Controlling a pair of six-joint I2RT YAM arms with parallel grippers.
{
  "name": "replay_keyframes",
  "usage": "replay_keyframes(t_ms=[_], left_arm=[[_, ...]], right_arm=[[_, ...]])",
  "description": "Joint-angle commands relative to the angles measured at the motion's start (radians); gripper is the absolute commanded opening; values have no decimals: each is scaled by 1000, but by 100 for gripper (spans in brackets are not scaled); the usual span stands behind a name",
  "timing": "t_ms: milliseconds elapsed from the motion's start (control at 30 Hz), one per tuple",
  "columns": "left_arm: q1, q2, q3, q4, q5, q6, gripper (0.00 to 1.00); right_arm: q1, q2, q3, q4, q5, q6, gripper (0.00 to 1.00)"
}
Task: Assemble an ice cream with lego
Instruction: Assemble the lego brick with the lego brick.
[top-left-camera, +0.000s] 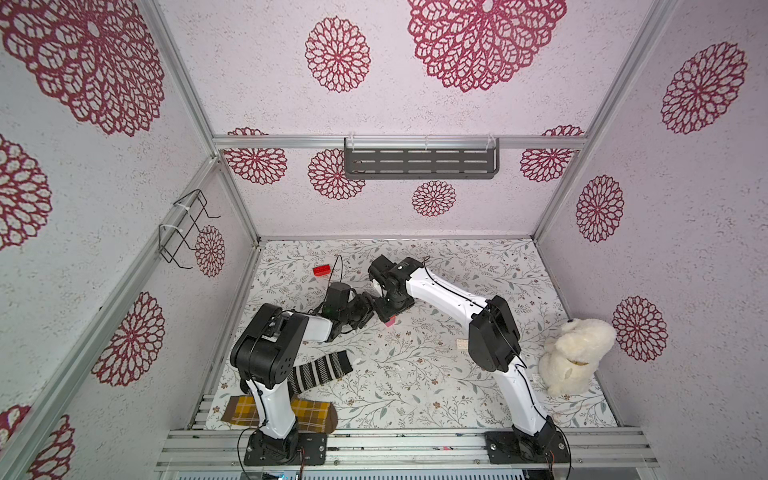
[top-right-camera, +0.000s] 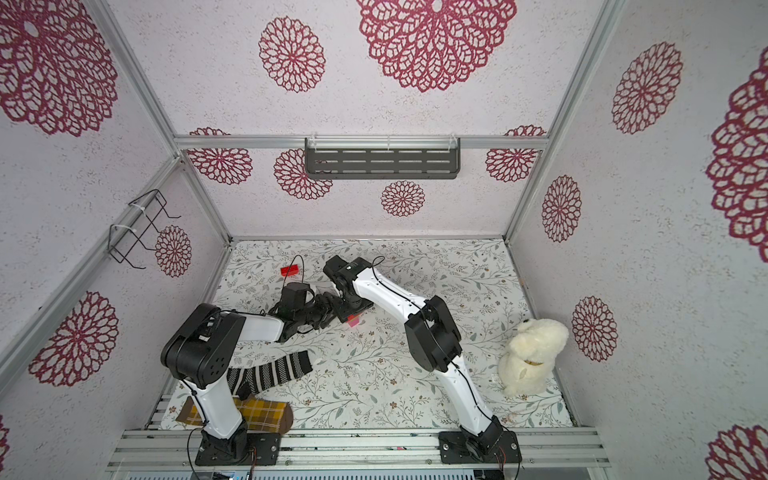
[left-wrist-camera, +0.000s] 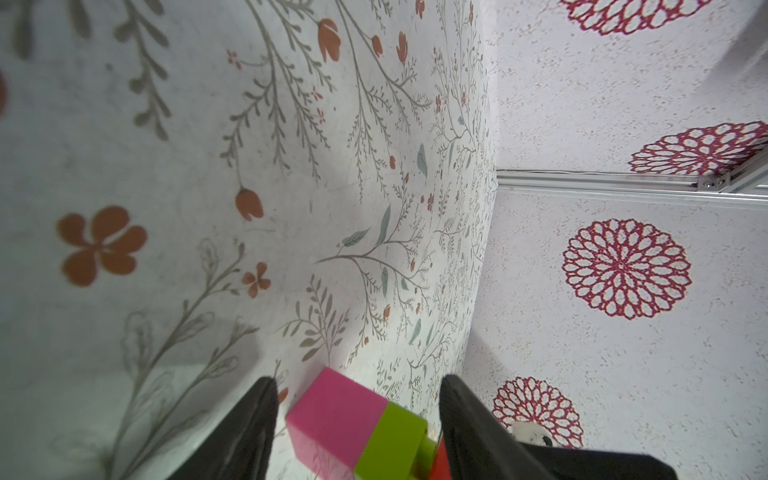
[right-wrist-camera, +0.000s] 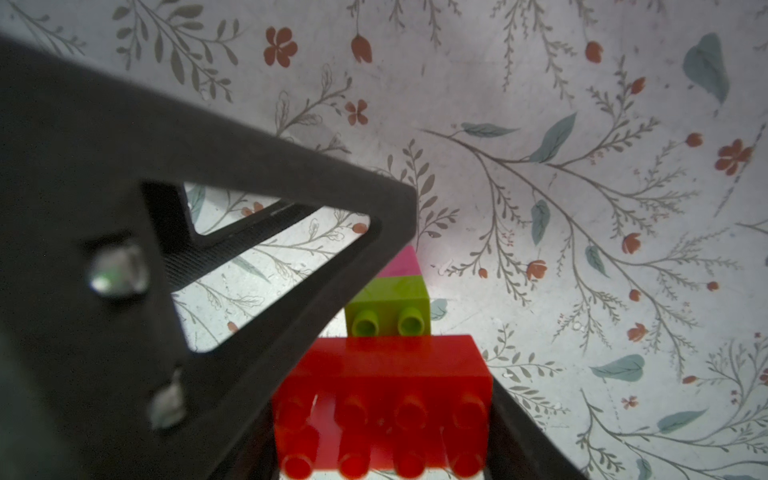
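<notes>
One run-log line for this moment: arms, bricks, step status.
left gripper: astride pink-green stem, grip unclear | right gripper: shut on red brick, partly over green studs | seating: unclear | second red brick: loose on table

The table (top-left-camera: 415, 374) has a white top with little leaves and orange flowers drawn all over it. A red brick (top-left-camera: 321, 270) lies alone near the back, toward the left, seen in both top views. A small white brick (top-left-camera: 461, 344) lies flat further right, nearer the front. A black-and-white striped sock (top-left-camera: 320, 370) lies at the front left, with a yellow checked sock (top-left-camera: 311, 415) just beside it at the front edge. A fluffy white toy animal (top-left-camera: 575, 357) sits by the right edge
</notes>
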Motion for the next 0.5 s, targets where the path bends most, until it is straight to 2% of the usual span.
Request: replay_keyframes(t_ms=[0, 467], left_arm=[[-12, 9, 16, 16, 28, 13, 66], [-12, 7, 6, 28, 32, 13, 66]], right_arm=[[0, 25, 39, 41, -5, -1, 18], [-15, 21, 15, 50, 2, -5, 18]])
